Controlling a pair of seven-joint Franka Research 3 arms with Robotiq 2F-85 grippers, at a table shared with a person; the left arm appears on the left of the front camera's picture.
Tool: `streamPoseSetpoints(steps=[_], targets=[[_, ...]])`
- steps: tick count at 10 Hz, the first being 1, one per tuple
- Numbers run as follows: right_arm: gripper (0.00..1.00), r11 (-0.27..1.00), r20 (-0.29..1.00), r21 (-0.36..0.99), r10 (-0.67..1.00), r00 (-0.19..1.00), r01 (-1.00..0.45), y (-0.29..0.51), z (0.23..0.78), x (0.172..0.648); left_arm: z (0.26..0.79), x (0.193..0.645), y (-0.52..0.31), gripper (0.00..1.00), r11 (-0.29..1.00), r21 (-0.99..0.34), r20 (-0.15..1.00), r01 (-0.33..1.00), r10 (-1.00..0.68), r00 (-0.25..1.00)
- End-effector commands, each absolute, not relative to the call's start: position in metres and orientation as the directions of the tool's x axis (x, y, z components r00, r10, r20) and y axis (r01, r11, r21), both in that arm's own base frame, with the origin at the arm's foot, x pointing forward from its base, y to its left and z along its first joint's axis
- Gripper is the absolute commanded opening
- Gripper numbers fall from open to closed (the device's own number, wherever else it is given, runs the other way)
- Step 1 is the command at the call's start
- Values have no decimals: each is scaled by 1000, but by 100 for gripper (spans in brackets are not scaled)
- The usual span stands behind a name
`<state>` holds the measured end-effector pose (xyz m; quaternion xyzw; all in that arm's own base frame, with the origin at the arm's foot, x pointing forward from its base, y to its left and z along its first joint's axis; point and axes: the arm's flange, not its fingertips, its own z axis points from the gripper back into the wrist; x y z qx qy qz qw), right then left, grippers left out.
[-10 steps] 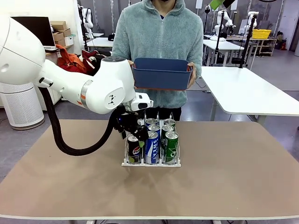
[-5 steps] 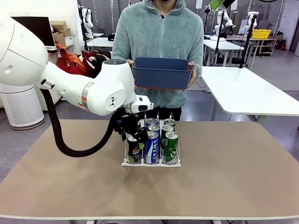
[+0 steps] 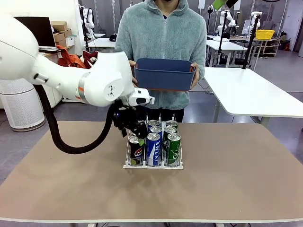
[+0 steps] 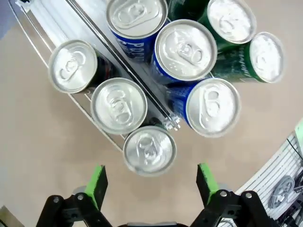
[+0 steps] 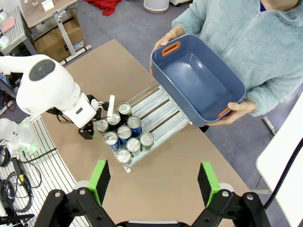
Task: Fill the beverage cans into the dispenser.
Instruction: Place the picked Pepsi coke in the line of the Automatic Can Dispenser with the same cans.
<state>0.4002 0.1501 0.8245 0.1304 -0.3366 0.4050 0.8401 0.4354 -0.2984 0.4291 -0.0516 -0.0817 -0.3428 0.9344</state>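
- Dispenser [image 3: 152,165] sat mid-table [image 3: 236,179], bare tabletop to its left, right and front.
- Person's dark blue bin [image 3: 164,74] was held above the far edge.
- Left gripper [image 4: 150,182] hung jaws wide, gripping nothing, over the rack's left lane.
- Beverage cans [image 4: 187,49] stood beyond its fingertips; the nearest [image 4: 149,150] lay between them.
- Right gripper [image 5: 154,182] was spread wide, empty, high above.
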Motion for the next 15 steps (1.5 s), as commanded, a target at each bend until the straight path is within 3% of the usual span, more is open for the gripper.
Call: streamPoseSetpoints(steps=[1, 4, 10, 15], targets=[[99, 627, 679, -46, 590, 436, -777, 149, 822, 399, 462, 429, -260, 100, 728, -90, 226, 679, -649, 726], [99, 627, 679, -46, 590, 436, -777, 149, 822, 399, 509, 417, -215, 100, 718, -65, 346, 693, -635, 691], [99, 627, 679, -46, 590, 436, -777, 149, 822, 399, 656, 412, -168, 100, 643, 144, 542, 753, -688, 483], [99, 627, 679, -46, 590, 436, -777, 149, 822, 399, 766, 392, -178, 100, 618, 281, 549, 734, -731, 405]])
